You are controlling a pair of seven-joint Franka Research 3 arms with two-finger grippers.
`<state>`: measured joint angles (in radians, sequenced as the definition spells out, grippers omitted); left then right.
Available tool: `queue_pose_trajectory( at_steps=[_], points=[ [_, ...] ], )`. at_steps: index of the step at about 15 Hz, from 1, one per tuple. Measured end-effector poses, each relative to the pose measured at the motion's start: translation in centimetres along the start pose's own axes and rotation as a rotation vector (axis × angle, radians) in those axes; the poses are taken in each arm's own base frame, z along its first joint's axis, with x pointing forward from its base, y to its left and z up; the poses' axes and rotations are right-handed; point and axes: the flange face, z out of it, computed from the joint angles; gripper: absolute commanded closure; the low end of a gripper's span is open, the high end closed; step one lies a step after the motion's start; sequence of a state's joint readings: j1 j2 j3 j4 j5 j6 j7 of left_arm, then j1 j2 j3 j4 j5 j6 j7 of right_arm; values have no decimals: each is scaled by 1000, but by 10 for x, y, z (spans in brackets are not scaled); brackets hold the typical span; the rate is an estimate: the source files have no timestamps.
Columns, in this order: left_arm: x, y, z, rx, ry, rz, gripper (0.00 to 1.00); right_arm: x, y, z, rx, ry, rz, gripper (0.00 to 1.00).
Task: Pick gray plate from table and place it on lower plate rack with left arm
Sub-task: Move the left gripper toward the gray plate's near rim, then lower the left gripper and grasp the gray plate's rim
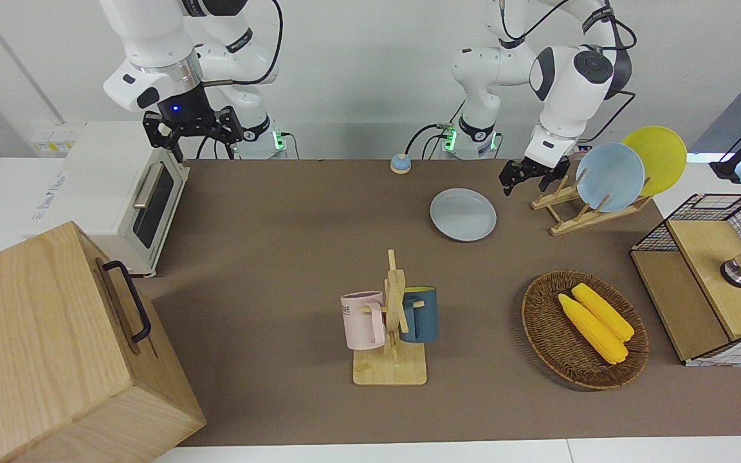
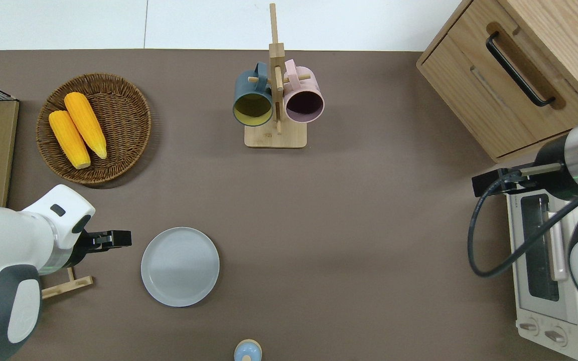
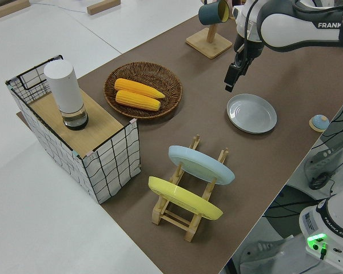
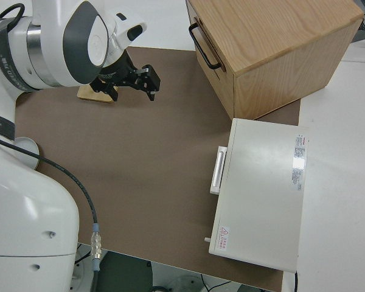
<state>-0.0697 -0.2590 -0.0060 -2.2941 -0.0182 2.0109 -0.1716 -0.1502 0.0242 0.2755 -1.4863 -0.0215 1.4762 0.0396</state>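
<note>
Overhead view, taken from its left edge across, we find the left gripper (image 2: 121, 239) over bare table (image 2: 349, 210) between rack (image 2: 68, 286) and plate (image 2: 180, 266), finger state we cannot tell, the plate lying flat and untouched, and the right arm (image 2: 577, 165) parked.

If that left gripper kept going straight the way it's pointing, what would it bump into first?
Probably the bare table: the left gripper points down toward the table between the rack and the plate. It hangs above the table.
</note>
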Motion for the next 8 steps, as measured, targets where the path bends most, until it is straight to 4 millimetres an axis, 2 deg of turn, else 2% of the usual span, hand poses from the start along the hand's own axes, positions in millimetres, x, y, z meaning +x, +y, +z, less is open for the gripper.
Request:
queue_pose_trajectory(
  at_steps=[8],
  points=[
    [-30, 0, 68, -3, -49, -40, 7, 0, 0, 0, 0, 0, 0, 17]
  ],
)
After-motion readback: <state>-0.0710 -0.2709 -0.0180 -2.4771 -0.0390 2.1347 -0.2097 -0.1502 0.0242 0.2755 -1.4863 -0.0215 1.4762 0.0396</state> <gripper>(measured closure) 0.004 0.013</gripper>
